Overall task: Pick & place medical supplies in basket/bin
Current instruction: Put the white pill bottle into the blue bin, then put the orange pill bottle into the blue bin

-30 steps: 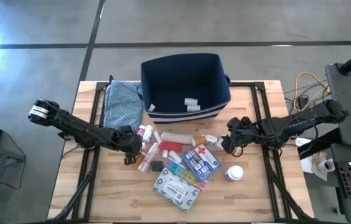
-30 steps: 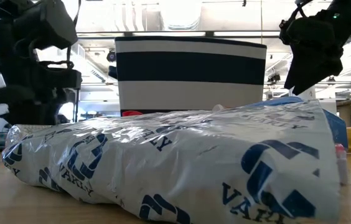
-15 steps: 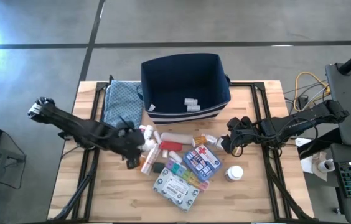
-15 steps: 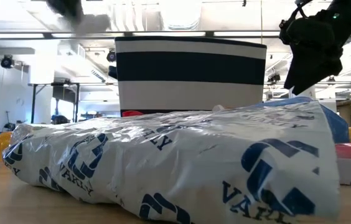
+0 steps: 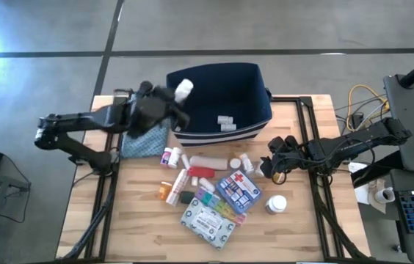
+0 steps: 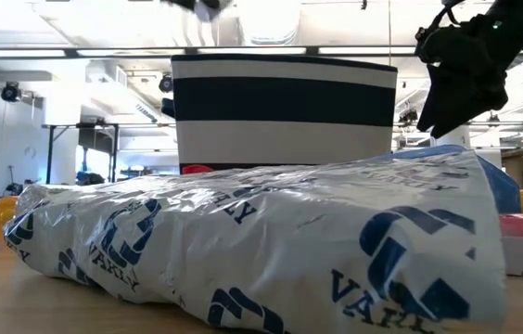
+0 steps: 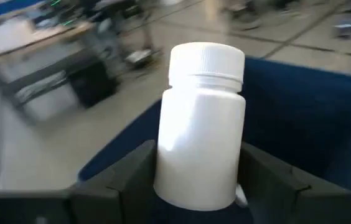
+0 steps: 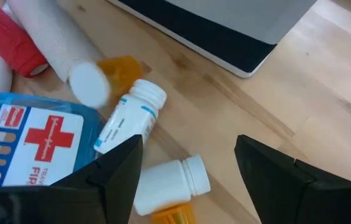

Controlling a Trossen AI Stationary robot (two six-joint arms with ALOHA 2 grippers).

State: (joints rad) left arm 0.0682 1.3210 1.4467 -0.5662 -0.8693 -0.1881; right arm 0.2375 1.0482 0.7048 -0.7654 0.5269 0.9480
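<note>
My left gripper (image 5: 170,99) is raised over the left rim of the navy bin (image 5: 255,92) and is shut on a white pill bottle (image 5: 183,89), which fills the left wrist view (image 7: 200,124). Many medical supplies lie on the table in front of the bin. Among them are a red-cross pouch (image 5: 238,189), a flat packet (image 5: 208,222) and a white bottle (image 5: 276,203). My right gripper (image 5: 266,167) hangs open just right of the pile. Two white bottles (image 8: 132,118) lie on their sides on the wood below its fingers. Small white items (image 5: 226,122) lie inside the bin. My left gripper pinches the white bottle's lower body (image 7: 163,180) between its two fingers, one on each side. The fingers come from the table's left, nearly level. The capped end (image 7: 206,59) points away from the gripper. The bottle is lifted clear, above the bin's left side.
A blue patterned cloth (image 5: 142,126) lies left of the bin, under my left arm. In the low view the flat packet (image 6: 261,250) fills the foreground, with the bin (image 6: 285,111) behind it. Cables and a keyboard lie beyond the table's right edge.
My left gripper has risen from the pile's left side with the white bottle. It has swung toward the far edge, up to the bin's left rim, tipping from pointing down to nearly level. The bottle is now lifted clear of the table.
</note>
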